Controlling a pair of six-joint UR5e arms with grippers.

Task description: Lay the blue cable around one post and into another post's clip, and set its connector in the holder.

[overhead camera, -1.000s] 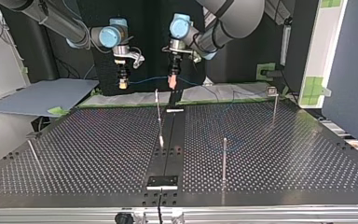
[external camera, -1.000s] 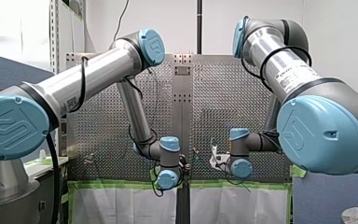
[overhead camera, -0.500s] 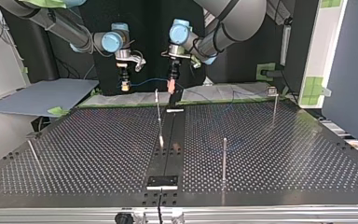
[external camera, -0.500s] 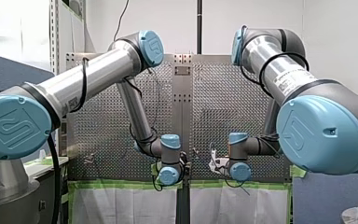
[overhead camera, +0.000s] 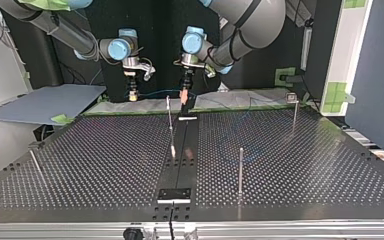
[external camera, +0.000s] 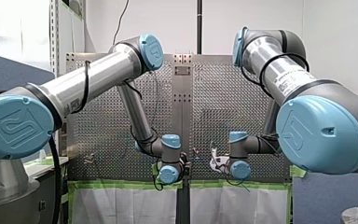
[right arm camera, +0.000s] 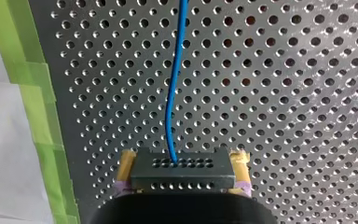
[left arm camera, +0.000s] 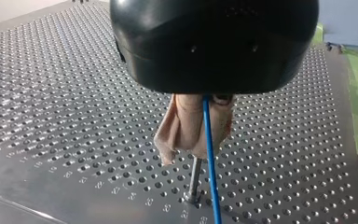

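In the right wrist view my right gripper (right arm camera: pixel 182 157) has its yellow pads shut on a black connector block (right arm camera: pixel 179 172), and the blue cable (right arm camera: pixel 172 102) runs out of it over the perforated plate. In the left wrist view my left gripper (left arm camera: pixel 193 148), with beige pads, is shut on the blue cable (left arm camera: pixel 209 158) just above a thin metal post (left arm camera: pixel 195 179). At the table's far edge in the top view, my right gripper (overhead camera: pixel 131 95) and my left gripper (overhead camera: pixel 183 96) hang close together, the cable (overhead camera: pixel 157 91) slung between them.
The top view shows more posts: one in the middle (overhead camera: pixel 169 117), one with a clip head at the right (overhead camera: pixel 294 112), a plain one nearer (overhead camera: pixel 240 170), a leaning one at the left (overhead camera: pixel 36 165). A black holder (overhead camera: pixel 174 194) sits at the near edge.
Both grippers have come toward the table's far edge, each keeping its hold. In the front view both wrists sit about as high as before.
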